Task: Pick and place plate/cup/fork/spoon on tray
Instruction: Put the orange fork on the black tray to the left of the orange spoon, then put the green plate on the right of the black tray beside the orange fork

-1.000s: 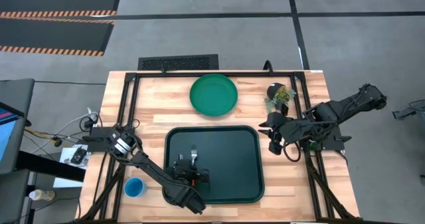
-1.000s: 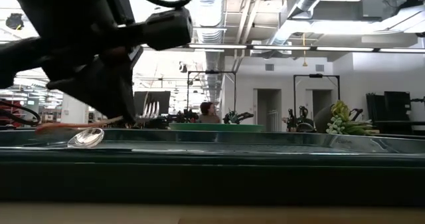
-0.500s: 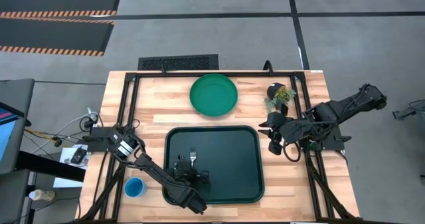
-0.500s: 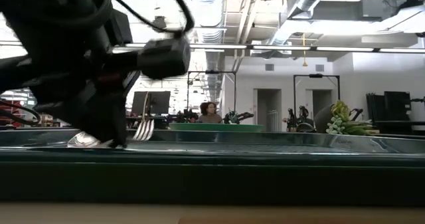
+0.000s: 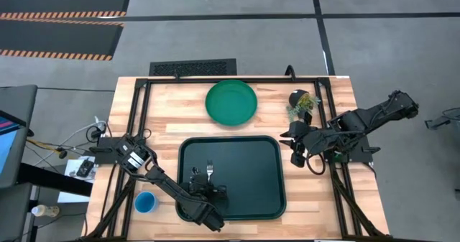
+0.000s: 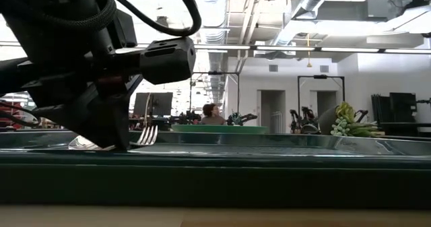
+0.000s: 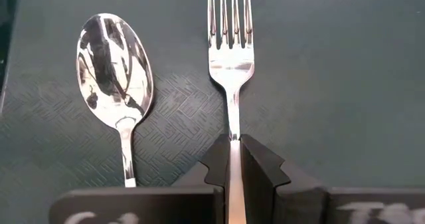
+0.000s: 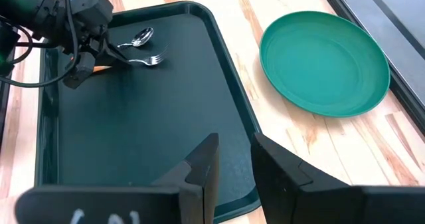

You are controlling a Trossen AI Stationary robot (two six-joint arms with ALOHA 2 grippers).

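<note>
Left fingers (image 7: 255, 171) clamped on fork (image 7: 230, 58)

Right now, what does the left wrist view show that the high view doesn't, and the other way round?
Only the left wrist view shows the left tool closed on the fork's handle, with the spoon lying alongside on the tray. Only the high view shows the plate and cup on the table off the tray, and the right tool waiting beside the tray. Both show fork and tray.
</note>
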